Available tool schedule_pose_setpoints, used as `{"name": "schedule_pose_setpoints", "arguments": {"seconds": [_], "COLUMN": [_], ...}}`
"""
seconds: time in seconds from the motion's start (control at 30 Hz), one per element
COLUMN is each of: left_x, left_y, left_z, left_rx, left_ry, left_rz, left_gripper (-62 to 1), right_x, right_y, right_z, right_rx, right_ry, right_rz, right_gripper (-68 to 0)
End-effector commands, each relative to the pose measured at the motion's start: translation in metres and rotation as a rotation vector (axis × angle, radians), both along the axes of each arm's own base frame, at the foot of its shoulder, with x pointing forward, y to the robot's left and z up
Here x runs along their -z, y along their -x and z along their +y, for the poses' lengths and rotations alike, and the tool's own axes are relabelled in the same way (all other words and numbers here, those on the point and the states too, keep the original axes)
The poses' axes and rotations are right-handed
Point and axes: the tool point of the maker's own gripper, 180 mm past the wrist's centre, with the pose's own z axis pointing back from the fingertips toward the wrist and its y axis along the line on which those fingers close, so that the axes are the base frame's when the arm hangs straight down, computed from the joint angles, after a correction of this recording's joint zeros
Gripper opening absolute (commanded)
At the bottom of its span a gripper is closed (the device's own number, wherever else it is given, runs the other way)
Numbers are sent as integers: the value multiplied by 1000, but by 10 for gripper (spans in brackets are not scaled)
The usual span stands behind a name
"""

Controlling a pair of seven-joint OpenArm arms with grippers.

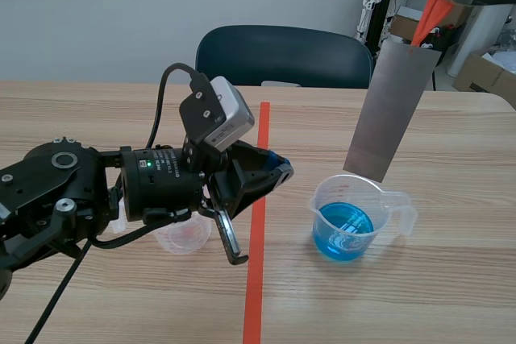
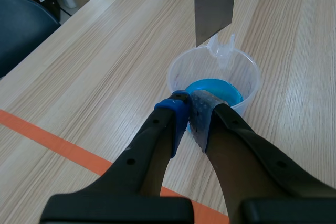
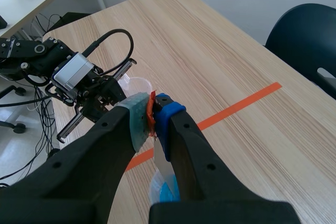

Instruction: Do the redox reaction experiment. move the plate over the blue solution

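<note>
The left gripper [image 2: 189,108], closed on nothing, points at the beaker [image 2: 177,72] of blue solution [image 2: 220,88] beneath the grey plate [image 2: 214,3].

- Flat grey rectangular metal plate [image 1: 393,110] [image 2: 214,3] [image 3: 161,163]: hanging long side down, top end leaning toward scene's right.
- Orange tab [image 1: 427,14] on top end being clamped by right gripper [image 3: 153,116].
- Plate's lower edge hanging at far rim of clear plastic measuring beaker [image 1: 385,196] [image 2: 180,72], above liquid, not dipping in.
- Blue solution [image 1: 345,230] [image 2: 216,88] [image 3: 169,192]: filling only bottom part of beaker.
- Beaker standing upright, moulded handle projecting toward scene's right.
</note>
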Motion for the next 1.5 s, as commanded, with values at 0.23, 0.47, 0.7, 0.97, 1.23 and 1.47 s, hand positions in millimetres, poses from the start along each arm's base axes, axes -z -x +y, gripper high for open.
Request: {"name": "schedule_pose_setpoints", "arguments": {"seconds": [0.23, 0.47, 0.7, 0.97, 1.23, 1.47], "left_x": [-14, -14, -14, -14, -14, -14], "left_y": [-3, -3, -3, -3, -3, -3], "left_z": [-4, -4, -4, -4, -4, -4], "left_rx": [7, 7, 7, 7, 7, 7], "left_ry": [38, 38, 38, 38, 38, 38], "left_rz": [-25, -25, -25, -25, -25, -25], "left_gripper": [-569, -569, -569, -569, -569, -569], "right_x": [-14, -14, -15, -16, -16, -16], "right_y": [0, 0, 0, 0, 0, 0], "right_z": [1, 1, 1, 1, 1, 1], "right_rx": [-7, -7, -6, -5, -5, -5], "right_ry": [-28, -28, -34, -38, -38, -38], "right_rz": [-33, -33, -36, -38, -38, -38], "right_gripper": [-673, -673, -673, -673, -673, -673]}}
